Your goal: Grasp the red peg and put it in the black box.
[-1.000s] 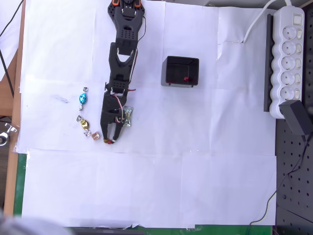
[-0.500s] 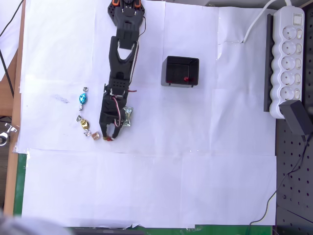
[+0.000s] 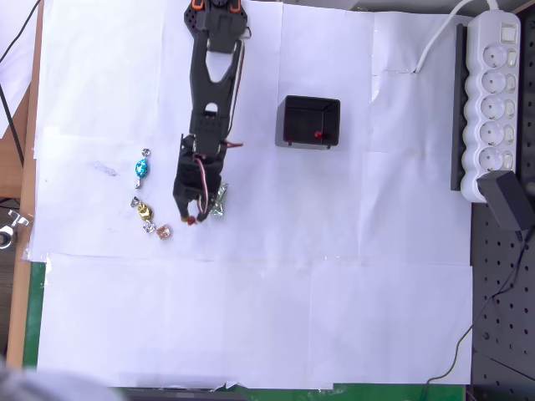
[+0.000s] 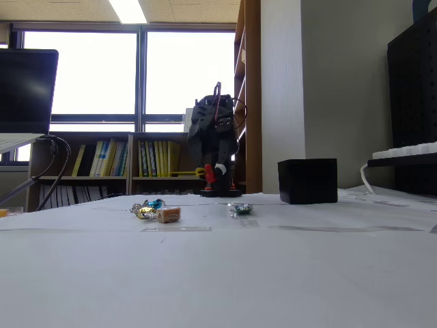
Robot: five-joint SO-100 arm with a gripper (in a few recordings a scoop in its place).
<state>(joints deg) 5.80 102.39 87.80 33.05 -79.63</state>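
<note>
My black gripper [image 3: 191, 219] is shut on the tiny red peg [image 3: 191, 220], which shows as a red dot at the fingertips in the overhead view. In the fixed view the red peg [image 4: 209, 174] hangs in the gripper [image 4: 211, 176] well above the white table. The black box [image 3: 311, 102] stands up and to the right of the gripper, apart from it, with a small red speck [image 3: 318, 134] inside. In the fixed view the black box [image 4: 307, 180] sits to the right of the arm.
Wrapped candies lie left of the gripper: blue [image 3: 140, 169], gold [image 3: 144, 209] and pinkish-gold [image 3: 164, 231]. A silver-green candy [image 3: 219, 200] lies just right of the fingers. A white power strip [image 3: 493, 100] and a black adapter [image 3: 508, 205] are at the right edge.
The gripper has lifted off the paper and drawn back toward the arm's base, carrying the red peg away from the pinkish-gold candy.
</note>
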